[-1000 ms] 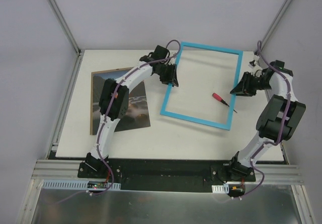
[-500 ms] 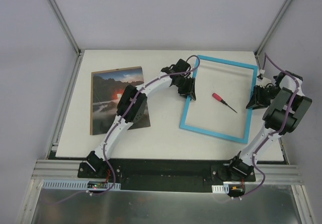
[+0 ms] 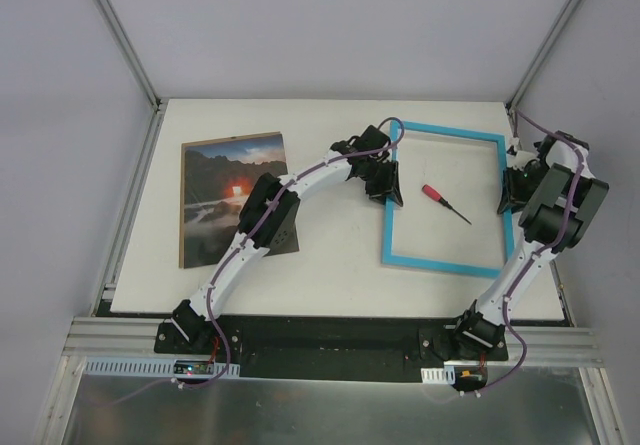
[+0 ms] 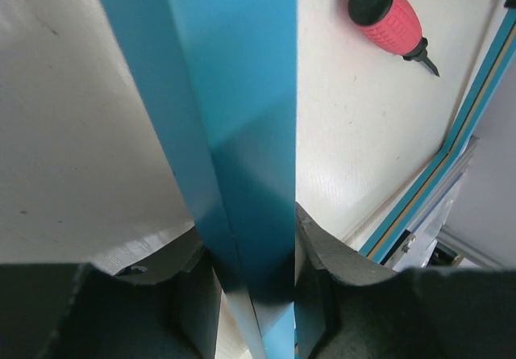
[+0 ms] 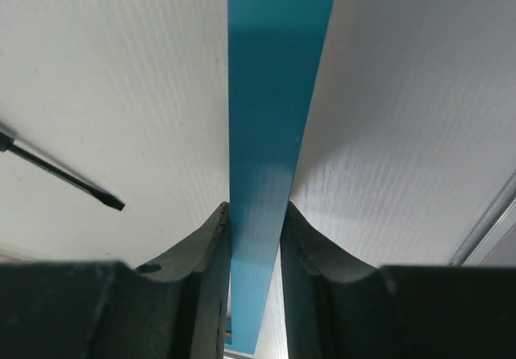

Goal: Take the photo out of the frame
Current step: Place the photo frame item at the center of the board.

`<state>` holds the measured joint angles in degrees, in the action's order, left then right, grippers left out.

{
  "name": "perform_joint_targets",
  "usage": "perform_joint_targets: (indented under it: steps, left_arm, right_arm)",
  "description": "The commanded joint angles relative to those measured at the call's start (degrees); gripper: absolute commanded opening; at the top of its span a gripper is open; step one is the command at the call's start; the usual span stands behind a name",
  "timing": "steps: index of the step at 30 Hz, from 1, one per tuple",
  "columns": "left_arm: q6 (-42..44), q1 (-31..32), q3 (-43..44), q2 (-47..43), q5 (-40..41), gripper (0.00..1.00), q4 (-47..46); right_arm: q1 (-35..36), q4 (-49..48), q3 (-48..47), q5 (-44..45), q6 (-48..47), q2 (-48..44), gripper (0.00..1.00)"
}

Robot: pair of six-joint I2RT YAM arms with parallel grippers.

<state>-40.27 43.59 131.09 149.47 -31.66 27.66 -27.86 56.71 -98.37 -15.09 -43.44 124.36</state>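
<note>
Two grips hold: left gripper point(image 4: 250, 256) and right gripper point(image 5: 255, 231) are each pinched closed on a long side of the thin light-blue rectangular frame point(image 3: 440, 265). Over the last second they swung it rightward and squared it; its long axis now runs near-far, around a red-handled screwdriver point(image 3: 433, 192). The glossy sunset photo point(image 3: 235, 190) lies left, well apart, sky edge far. The frame is not yet released.

White table point(image 3: 320, 277) enclosed by plain grey walls point(image 3: 330, 25).
</note>
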Motion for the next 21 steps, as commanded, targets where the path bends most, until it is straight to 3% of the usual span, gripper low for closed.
perform_joint_targets:
  steps: [1,5,7,21]
  left_arm:
    - [5.6,5.5,-0.7,0.0,-11.1,0.32,-2.0]
    - [5.6,5.9,-2.4,-0.2,-10.8,0.51,-1.9]
    - [5.9,5.9,-3.4,-0.7,-10.3,0.56,-1.5]
    - [12.4,1.7,-5.1,-4.9,-0.8,0.71,2.6]
  right_arm:
    - [4.5,-5.8,-3.1,-1.1,2.3,1.2,0.19]
    - [5.2,-7.6,-4.1,1.8,3.8,1.9,0.2]
    - [5.4,-8.4,-4.4,3.5,4.3,2.3,0.21]
    - [5.6,-9.9,1.9,5.3,4.1,0.3,0.25]
